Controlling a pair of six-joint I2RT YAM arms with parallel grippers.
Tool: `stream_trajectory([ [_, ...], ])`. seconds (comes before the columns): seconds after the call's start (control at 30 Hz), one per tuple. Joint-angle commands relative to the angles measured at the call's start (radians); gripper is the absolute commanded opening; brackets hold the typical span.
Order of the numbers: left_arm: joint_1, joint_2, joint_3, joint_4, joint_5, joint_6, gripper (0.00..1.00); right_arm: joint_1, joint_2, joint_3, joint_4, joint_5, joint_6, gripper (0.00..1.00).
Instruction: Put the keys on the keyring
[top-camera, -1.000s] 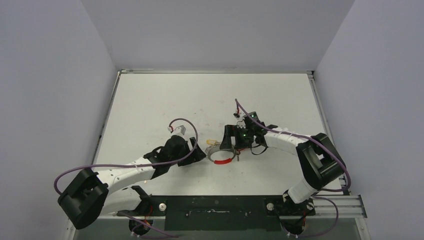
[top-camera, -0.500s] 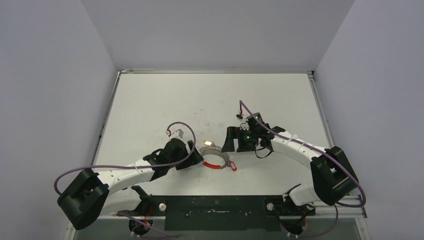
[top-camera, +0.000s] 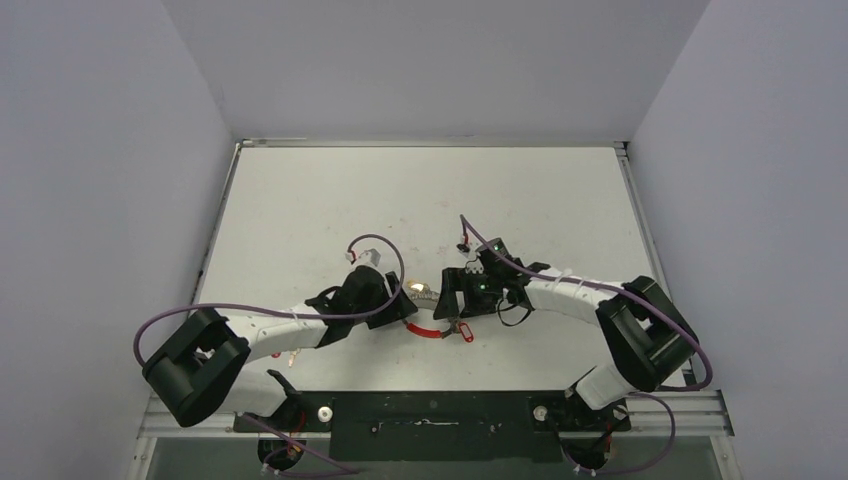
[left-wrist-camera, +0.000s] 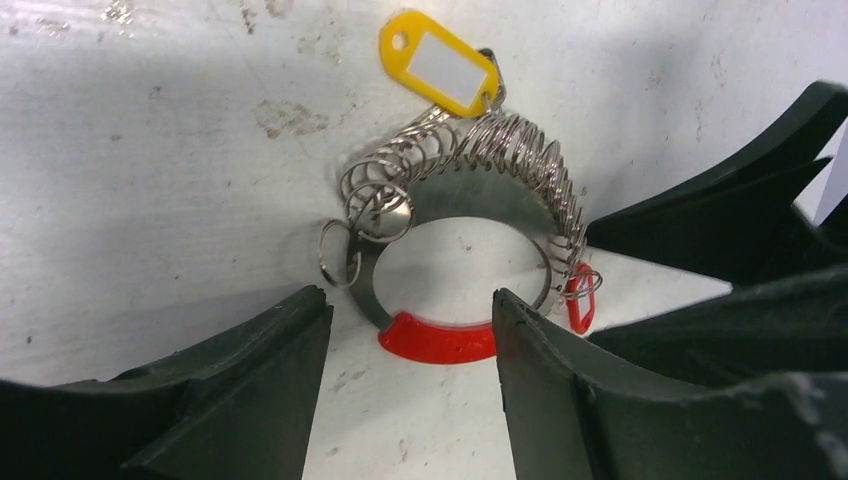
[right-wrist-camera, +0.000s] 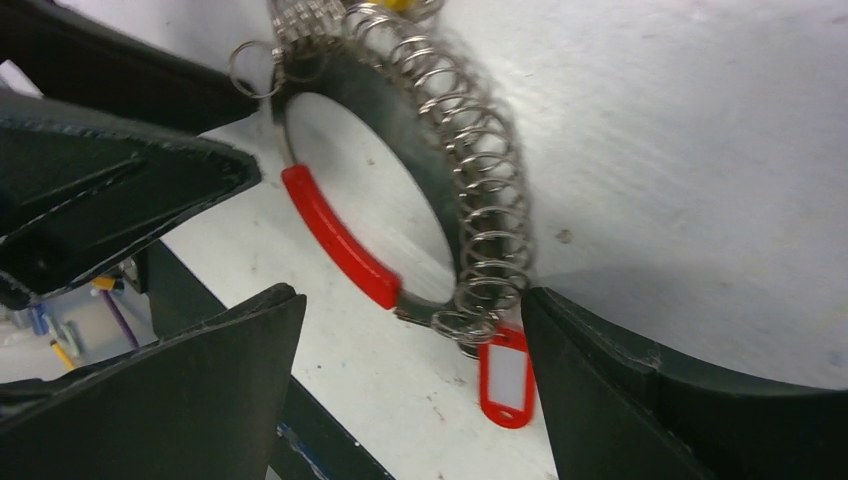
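The keyring (left-wrist-camera: 460, 195) lies flat on the white table (top-camera: 330, 200), about midway between left and right and toward the near edge. A red plastic piece (left-wrist-camera: 437, 340) sits on its near rim. A close row of small split rings (left-wrist-camera: 520, 150) is threaded along its far and right rim. Of the keys we can make out only the tags: a yellow tag (left-wrist-camera: 438, 65) just beyond the far side and a red tag (right-wrist-camera: 505, 375) at the near right, both hanging from those small rings. We can see no metal blades on them.

The left gripper (left-wrist-camera: 408, 300) sits just left of the ring, its jaws apart to either side of the red piece and holding nothing. We cannot tell whether a fingertip touches the rim. The right gripper (right-wrist-camera: 408, 297) sits at the ring's right and far side. Its jaws stand wide around the near right part of the rim, one tip close to the coils, and they too are empty.

We judge that much of the threading is done and that both arms are placed to take hold of the ring. Next, we think, one gripper has to pinch the bare rim or the red piece and steady it. The other then works at the tagged rings without dragging the ring across the table. Whether a loose key waits elsewhere we cannot tell.
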Motion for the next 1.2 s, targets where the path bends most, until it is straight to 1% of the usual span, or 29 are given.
stream_trajectory([
  [0.0, -0.002, 0.074, 0.051, -0.01, -0.001, 0.041, 0.58, 0.073, 0.01, -0.083, 0.097, -0.014, 0.08, 0.81],
  [0.13, 0.001, 0.104, 0.093, -0.017, -0.009, 0.065, 0.53, 0.135, -0.027, -0.168, 0.215, -0.045, 0.176, 0.73],
  [0.23, 0.001, 0.1, 0.109, -0.04, -0.032, 0.079, 0.53, 0.155, -0.086, -0.218, 0.256, -0.046, 0.224, 0.72],
  [0.33, 0.001, 0.065, 0.106, -0.069, -0.066, 0.084, 0.53, 0.155, -0.167, -0.221, 0.198, -0.006, 0.205, 0.73],
  [0.43, 0.004, 0.0, 0.081, -0.098, -0.104, 0.079, 0.53, 0.155, -0.24, -0.177, 0.048, 0.076, 0.137, 0.77],
  [0.53, 0.009, -0.084, 0.033, -0.106, -0.123, 0.074, 0.53, 0.151, -0.263, -0.116, -0.04, 0.141, 0.081, 0.8],
  [0.67, 0.016, -0.207, -0.027, -0.142, -0.133, 0.058, 0.53, 0.145, -0.218, -0.061, -0.086, 0.169, 0.028, 0.8],
  [0.77, 0.02, -0.281, -0.077, -0.15, -0.126, 0.037, 0.52, 0.142, -0.163, -0.049, -0.062, 0.159, 0.017, 0.78],
  [0.9, 0.025, -0.359, -0.143, -0.141, -0.102, -0.003, 0.48, 0.145, -0.095, -0.047, -0.019, 0.135, 0.024, 0.74],
  [0.97, 0.027, -0.381, -0.177, -0.126, -0.093, -0.025, 0.47, 0.153, -0.068, -0.05, 0.007, 0.111, 0.037, 0.72],
  [1.03, 0.029, -0.396, -0.211, -0.071, -0.081, -0.049, 0.46, 0.166, -0.046, -0.051, 0.038, 0.09, 0.051, 0.71],
  [1.17, 0.03, -0.394, -0.256, 0.009, -0.065, -0.078, 0.45, 0.209, -0.012, -0.054, 0.089, 0.066, 0.091, 0.7],
])
